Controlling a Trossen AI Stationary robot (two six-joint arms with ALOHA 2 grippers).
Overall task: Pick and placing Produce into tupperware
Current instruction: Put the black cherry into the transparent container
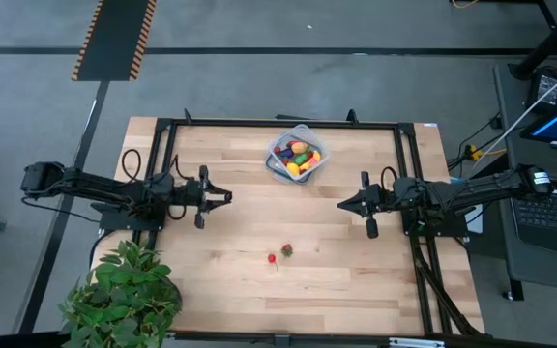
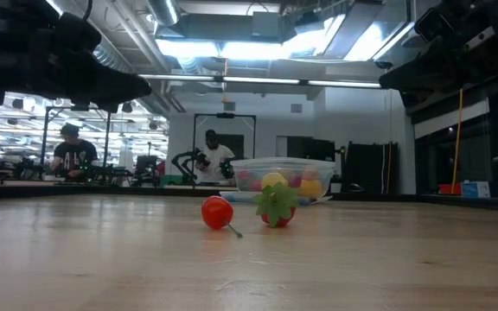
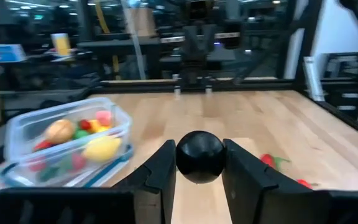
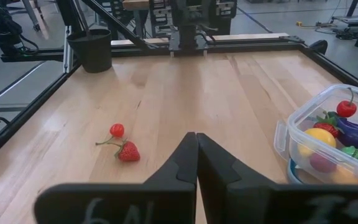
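One counter (image 1: 356, 280), two arms, both above it and well apart. One potted plant (image 1: 124, 295) at the corner on my left arm's side. One tupperware (image 1: 296, 156) at the far edge, between the two pincers and beyond both, holding a heap of produce; I can't count the pieces. My left pincer (image 1: 226, 197): clamped on one black ball (image 3: 199, 156) sitting between its fingers. My right pincer (image 1: 342, 205): fingers pressed together, nothing in them. Two pieces still loose on the counter, between the pincers and nearer the front edge: one strawberry (image 4: 128, 151), one cherry (image 4: 117, 130), just beside each other.
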